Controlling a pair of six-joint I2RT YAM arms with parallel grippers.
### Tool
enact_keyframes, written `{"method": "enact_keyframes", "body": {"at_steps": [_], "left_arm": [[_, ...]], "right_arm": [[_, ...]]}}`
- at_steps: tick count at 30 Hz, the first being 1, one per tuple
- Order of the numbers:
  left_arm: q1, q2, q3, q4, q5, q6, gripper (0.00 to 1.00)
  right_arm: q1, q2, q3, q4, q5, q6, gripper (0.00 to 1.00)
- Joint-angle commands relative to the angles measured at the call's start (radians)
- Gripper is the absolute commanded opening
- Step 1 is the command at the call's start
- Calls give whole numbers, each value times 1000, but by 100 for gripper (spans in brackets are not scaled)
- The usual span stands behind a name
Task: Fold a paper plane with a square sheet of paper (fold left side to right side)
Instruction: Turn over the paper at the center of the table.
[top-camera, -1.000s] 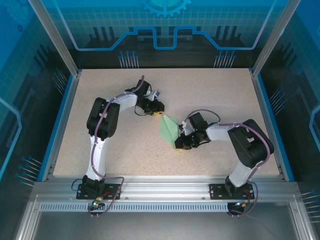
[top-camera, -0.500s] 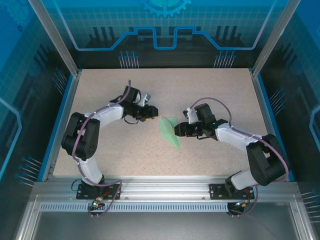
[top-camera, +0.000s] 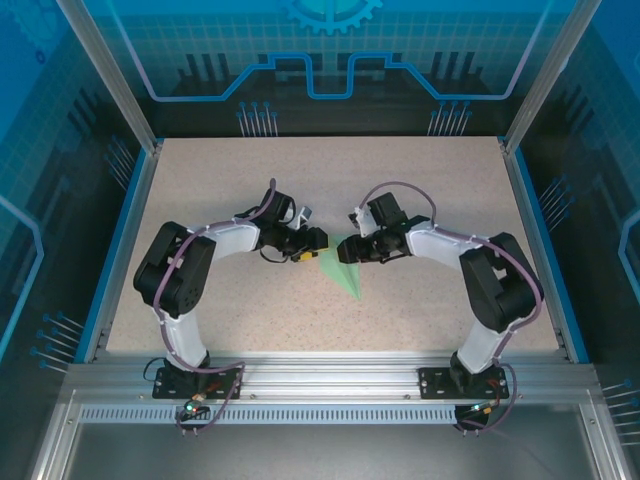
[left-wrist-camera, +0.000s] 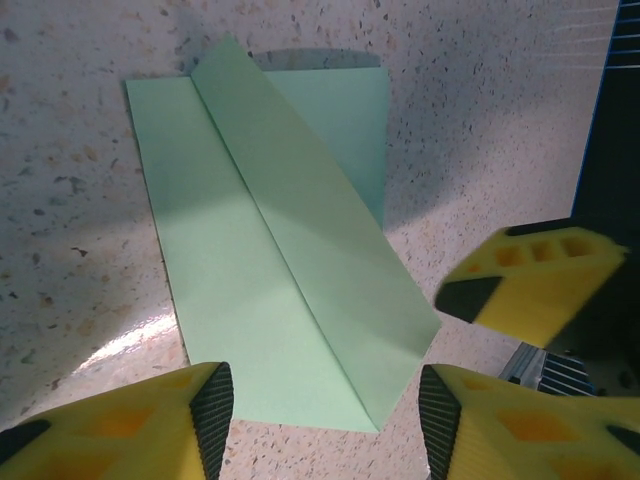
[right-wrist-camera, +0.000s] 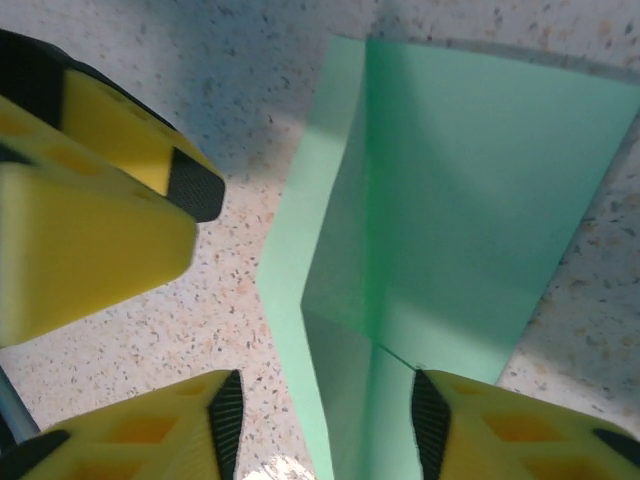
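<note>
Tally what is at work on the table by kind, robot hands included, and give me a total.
Pale green folded paper: 1
Robot hands: 2, the left hand and the right hand, both with yellow fingers standing apart
Total: 3

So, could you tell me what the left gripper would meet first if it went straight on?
Probably the folded green paper, lying just ahead of the left gripper; depth is hard to judge.
</note>
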Motion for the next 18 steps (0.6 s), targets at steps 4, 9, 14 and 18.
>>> {"method": "enact_keyframes", "body": {"at_steps": [4, 9, 14, 18], "left_arm": [[1, 24, 4, 18, 26, -23, 56], [-15, 34, 29, 6, 35, -19, 56], [-25, 58, 56, 2, 38, -21, 57], [-33, 84, 82, 2, 44, -24, 57]], "right_arm": [[5, 34, 33, -35, -16, -18, 26], [-23, 20, 10, -25, -35, -16, 7], [-55, -7, -31, 15, -79, 0, 6], [-77, -28, -60, 39, -102, 12, 6]]}}
